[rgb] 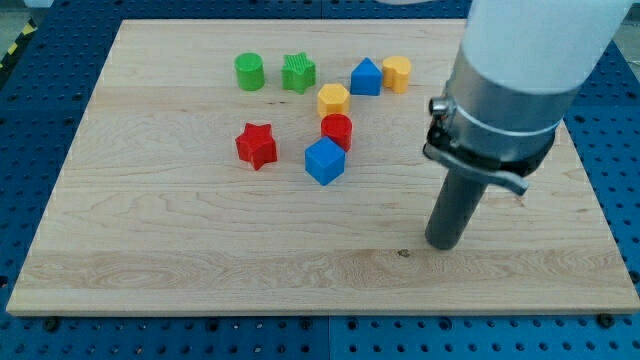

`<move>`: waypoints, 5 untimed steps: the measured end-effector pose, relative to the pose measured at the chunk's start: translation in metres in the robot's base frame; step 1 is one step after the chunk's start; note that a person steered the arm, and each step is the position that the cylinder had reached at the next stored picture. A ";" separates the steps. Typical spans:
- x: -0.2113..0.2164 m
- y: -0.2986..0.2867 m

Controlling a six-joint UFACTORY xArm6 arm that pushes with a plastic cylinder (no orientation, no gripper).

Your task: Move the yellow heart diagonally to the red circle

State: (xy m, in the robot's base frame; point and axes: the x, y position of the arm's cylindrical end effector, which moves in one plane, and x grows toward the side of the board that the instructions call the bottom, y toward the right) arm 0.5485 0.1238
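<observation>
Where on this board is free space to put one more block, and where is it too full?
Free: the strip along the board's bottom edge below the blue cube, and the left side beside the red star. Crowded: top middle, around the yellow hexagon and red circle. My tip stands right.

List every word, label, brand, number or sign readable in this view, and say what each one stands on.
None: no readable text shows anywhere in this view.
The wooden board carries only grain and a small dark knot.
The blocks, such as the yellow heart and the red circle, have plain faces.
The arm's white housing and grey collar above my tip bear no marking.
The blue perforated table shows only holes and some yellow-and-black striped tape.
</observation>
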 end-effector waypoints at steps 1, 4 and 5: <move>-0.040 0.011; -0.115 0.014; -0.115 0.014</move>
State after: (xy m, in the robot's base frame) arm 0.4337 0.1382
